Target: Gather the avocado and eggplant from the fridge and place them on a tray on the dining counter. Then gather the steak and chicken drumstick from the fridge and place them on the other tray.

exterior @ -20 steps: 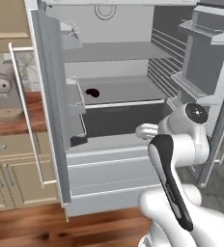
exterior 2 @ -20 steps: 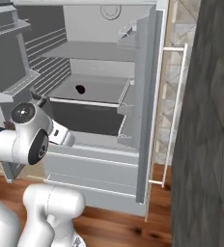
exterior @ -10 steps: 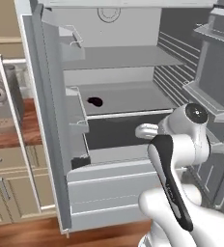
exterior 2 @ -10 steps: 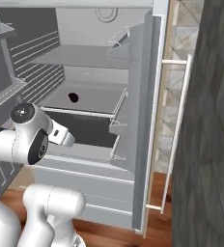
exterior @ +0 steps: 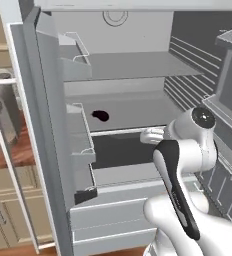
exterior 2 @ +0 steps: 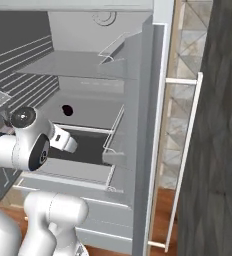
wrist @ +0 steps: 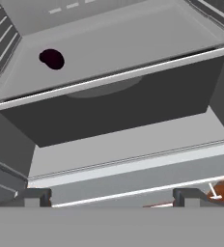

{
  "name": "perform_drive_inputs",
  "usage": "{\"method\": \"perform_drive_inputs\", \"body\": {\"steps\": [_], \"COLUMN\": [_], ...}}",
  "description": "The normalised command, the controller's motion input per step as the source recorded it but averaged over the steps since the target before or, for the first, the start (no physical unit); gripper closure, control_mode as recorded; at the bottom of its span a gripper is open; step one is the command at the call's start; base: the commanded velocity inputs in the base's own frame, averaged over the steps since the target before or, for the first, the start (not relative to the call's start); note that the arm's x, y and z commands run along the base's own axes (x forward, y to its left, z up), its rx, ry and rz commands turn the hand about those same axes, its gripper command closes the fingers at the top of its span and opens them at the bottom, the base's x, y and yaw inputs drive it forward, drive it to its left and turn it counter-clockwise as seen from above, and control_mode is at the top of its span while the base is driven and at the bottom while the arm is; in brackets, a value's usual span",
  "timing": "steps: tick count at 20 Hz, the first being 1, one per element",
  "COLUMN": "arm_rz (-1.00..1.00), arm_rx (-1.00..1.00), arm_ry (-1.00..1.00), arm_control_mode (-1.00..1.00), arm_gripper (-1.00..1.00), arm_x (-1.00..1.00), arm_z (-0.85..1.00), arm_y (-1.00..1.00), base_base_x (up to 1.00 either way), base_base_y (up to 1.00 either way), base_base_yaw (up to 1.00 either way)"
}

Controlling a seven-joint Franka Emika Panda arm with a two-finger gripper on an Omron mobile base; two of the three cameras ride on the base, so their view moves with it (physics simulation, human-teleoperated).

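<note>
Gripper (wrist: pixel 111 197) spread wide and empty before the open fridge (exterior: pixel 133 65), dark eggplant (wrist: pixel 52 59) on its shelf

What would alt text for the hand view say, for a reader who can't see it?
Looking into an open fridge: a small dark eggplant lies far back on the left of a grey shelf, above a dark empty compartment. The open tool shows as two dark finger tips at the bottom, holding nothing.

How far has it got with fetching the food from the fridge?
Well along, apparently. The fridge stands open, and a small dark item, perhaps the eggplant, sits on a shelf. The gripper is open and empty, facing that shelf. Only that item is seen remaining to be picked; neither tray is in view.
</note>
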Motion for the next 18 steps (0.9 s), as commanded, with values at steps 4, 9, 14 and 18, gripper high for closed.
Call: {"method": "perform_drive_inputs", "body": {"steps": [4,9,14,18], "arm_rz": [0.00,0.00,0.00,0.00], "arm_rx": [0.00,0.00,0.00,0.00], "arm_ry": [0.00,0.00,0.00,0.00], "arm_control_mode": [1.00,1.00,1.00,1.00], "arm_gripper": [-1.00,-1.00,-1.00,-1.00], "arm_x": [0.00,0.00,0.00,0.00], "arm_z": [0.00,0.00,0.00,0.00], "arm_y": [0.00,0.00,0.00,0.00], "base_base_x": [0.62,0.67,0.51,0.03], "base_base_y": [0.01,0.00,0.00,0.00], "base_base_yaw": [-0.03,-0.01,0.00,0.00]}}
